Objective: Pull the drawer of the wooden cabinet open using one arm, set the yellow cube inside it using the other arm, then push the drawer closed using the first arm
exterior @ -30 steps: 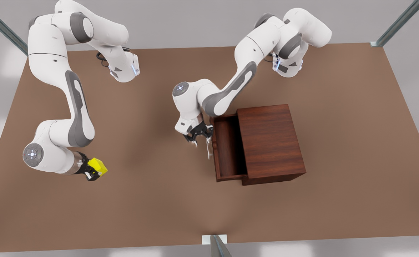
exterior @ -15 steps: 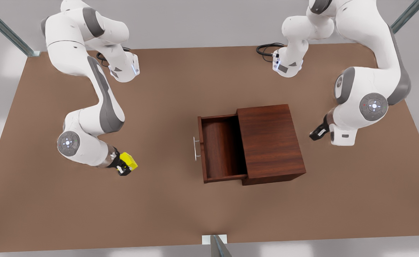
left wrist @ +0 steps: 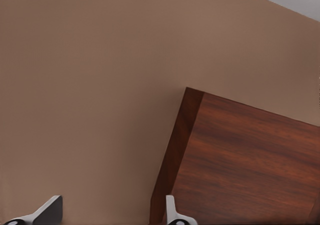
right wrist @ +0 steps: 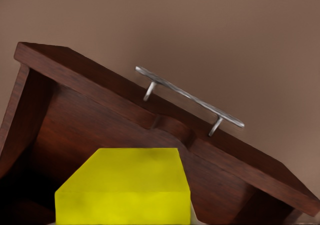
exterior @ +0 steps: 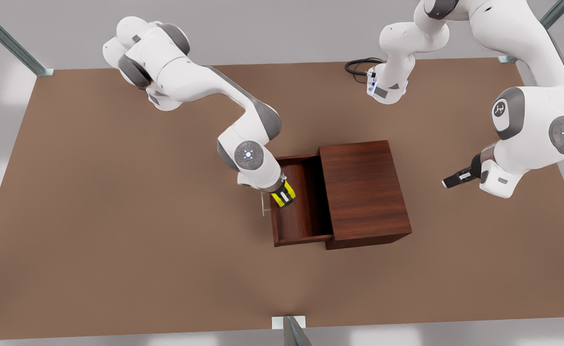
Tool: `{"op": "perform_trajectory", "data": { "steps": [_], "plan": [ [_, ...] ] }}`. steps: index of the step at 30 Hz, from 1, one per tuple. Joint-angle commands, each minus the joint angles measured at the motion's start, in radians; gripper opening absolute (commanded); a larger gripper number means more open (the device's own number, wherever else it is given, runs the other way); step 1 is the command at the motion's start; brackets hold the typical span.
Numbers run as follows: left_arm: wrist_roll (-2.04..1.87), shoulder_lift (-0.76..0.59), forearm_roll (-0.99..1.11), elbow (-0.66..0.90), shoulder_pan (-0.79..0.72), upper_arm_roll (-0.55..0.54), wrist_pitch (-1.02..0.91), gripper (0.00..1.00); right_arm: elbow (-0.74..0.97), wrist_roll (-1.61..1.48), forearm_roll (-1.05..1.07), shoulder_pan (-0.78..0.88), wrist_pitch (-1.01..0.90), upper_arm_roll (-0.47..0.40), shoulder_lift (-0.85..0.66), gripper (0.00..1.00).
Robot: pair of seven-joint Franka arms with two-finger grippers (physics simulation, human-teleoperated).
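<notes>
The wooden cabinet (exterior: 363,190) stands mid-table with its drawer (exterior: 275,226) pulled out toward the front view's left, silver handle (exterior: 263,207) outermost. My right gripper (exterior: 284,194) hangs over the open drawer, just inside its front panel, shut on the yellow cube (exterior: 283,193). In the right wrist view the yellow cube (right wrist: 125,185) sits above the drawer's inside, with the front panel (right wrist: 100,85) and handle (right wrist: 190,97) beyond it. My left gripper (exterior: 450,181) waits off the cabinet's far side on the front view's right, open, its fingertips (left wrist: 47,210) apart and the cabinet (left wrist: 240,165) ahead of it.
Both arm bases sit on the far edge of the brown table (exterior: 118,240), with a black cable (exterior: 359,65) coiled beside the one on the front view's right. Metal frame posts (exterior: 291,331) stand at the near edge and the corners.
The left gripper has left the handle and drawn back to the front view's right, leaving the drawer pulled out farther. The right gripper has carried the cube over the open drawer.
</notes>
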Motion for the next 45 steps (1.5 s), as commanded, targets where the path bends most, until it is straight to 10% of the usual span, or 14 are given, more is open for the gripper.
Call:
{"op": "perform_trajectory", "data": {
  "steps": [1,5,6,11,19,24,25,26,45],
  "plan": [
    [0.363,-0.001,0.000,0.000,0.000,0.000,0.008,1.00,0.034,0.647,0.000,0.026,0.103,0.001,0.036,0.67],
    [0.363,-0.001,0.000,0.000,0.000,0.000,0.011,1.00,0.068,0.669,-0.006,0.063,0.124,0.003,0.089,0.72],
    [0.363,-0.001,0.000,0.000,0.000,0.000,0.013,1.00,0.068,0.666,-0.008,0.075,0.124,-0.003,0.095,0.97],
    [0.365,-0.004,0.003,0.000,0.002,0.000,0.011,1.00,0.066,0.628,-0.060,0.066,0.061,-0.026,0.087,1.00],
    [0.258,-0.026,-0.002,-0.015,0.008,-0.008,-0.027,1.00,0.027,-0.771,-0.095,-0.560,-0.427,-0.020,-0.178,1.00],
    [-0.669,-0.027,-0.037,-0.027,-0.169,-0.058,-0.048,1.00,-0.588,-1.618,-0.100,-0.589,-0.364,-0.193,-0.588,1.00],
    [-0.882,-0.006,-0.035,-0.023,-0.242,-0.057,-0.039,0.18,-0.596,-1.635,-0.130,-0.589,-0.390,-0.223,-0.597,1.00],
    [-1.111,0.005,-0.046,-0.021,-0.290,-0.058,-0.004,0.04,-0.595,-1.634,-0.129,-0.604,-0.404,-0.232,-0.597,1.00],
    [-2.429,0.549,0.161,0.419,-0.914,-0.020,0.656,0.00,-0.549,-1.617,-0.127,-0.606,-0.407,-0.229,-0.573,1.00]
  ]
}}
